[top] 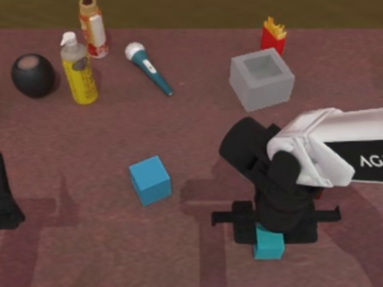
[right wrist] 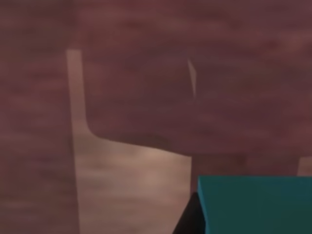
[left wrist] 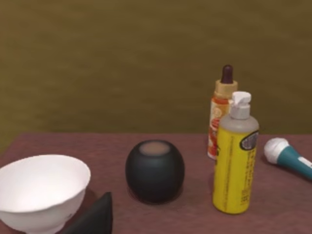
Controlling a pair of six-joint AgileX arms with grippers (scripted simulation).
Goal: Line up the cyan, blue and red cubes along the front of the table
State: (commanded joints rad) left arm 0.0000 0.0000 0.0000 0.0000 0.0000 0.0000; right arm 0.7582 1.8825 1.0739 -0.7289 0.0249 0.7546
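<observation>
The right gripper (top: 270, 236) is down over the cyan cube (top: 268, 245) near the front of the table (top: 90, 179), right of centre. The wrist hides the fingers in the top view, and the right wrist view shows only the cube's top and a dark sliver beside it — I cannot tell whether the jaws are closed on it or spread.

The step in hand looks like the placing or gripping of the cyan cube at the front line. If it is in place, the next move calls for a clean lift straight up, then a reach to the blue cube (top: 149, 180), which sits apart to the left and a little farther back, turned askew.

The red cube is barely seen — only a sliver of red shows under the right arm.

The back of the table is crowded: a grey box (top: 261, 79), a fries carton (top: 273, 37), a microphone (top: 148, 67), a yellow bottle (top: 78, 70), a dropper bottle (top: 93, 27) and a black sphere (top: 33, 75). None of them blocks the front row. The left wrist view also shows a white bowl (left wrist: 41, 191).

The left arm is parked at the left edge.
</observation>
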